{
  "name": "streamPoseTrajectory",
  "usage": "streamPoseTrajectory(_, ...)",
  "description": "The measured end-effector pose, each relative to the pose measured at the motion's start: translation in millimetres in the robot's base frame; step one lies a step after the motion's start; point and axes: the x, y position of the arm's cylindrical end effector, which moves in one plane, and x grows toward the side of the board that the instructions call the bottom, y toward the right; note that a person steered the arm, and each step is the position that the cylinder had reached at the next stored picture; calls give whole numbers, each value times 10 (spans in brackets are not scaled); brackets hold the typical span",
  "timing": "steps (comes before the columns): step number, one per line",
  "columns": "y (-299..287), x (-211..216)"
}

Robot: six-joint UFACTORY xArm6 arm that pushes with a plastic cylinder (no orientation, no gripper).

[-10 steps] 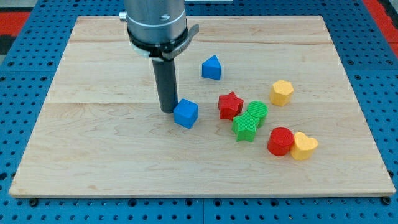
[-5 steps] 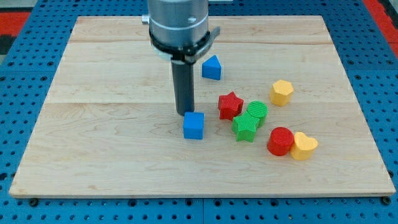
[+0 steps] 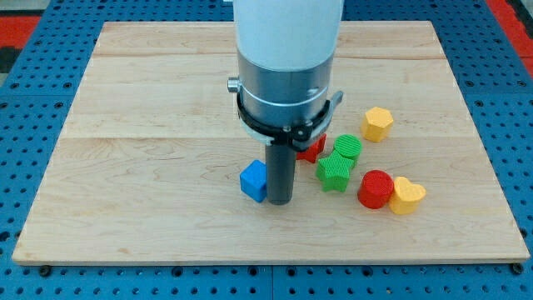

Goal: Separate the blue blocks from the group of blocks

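My tip rests on the board just right of the blue cube, touching or nearly touching its right side. The arm's body hides the blue wedge-shaped block seen earlier near the view's top. To the right of the rod lie the red star, mostly hidden by the arm, a green round block, a green star, a red cylinder, a yellow heart and a yellow hexagon.
The wooden board lies on a blue pegboard surface. The arm's wide grey and white body covers the board's upper middle.
My tip has moved from the cube's upper left, round its top, down to its right side. The blue cube has shifted slightly down and turned. The arm now hides the blue wedge.
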Motion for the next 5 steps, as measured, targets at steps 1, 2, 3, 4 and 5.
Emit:
streamPoseTrajectory(1,195,-326)
streamPoseTrajectory(2,-249,-310)
streamPoseTrajectory(3,-577,-105)
streamPoseTrajectory(4,-420,-377)
streamPoseTrajectory(5,-629,-585)
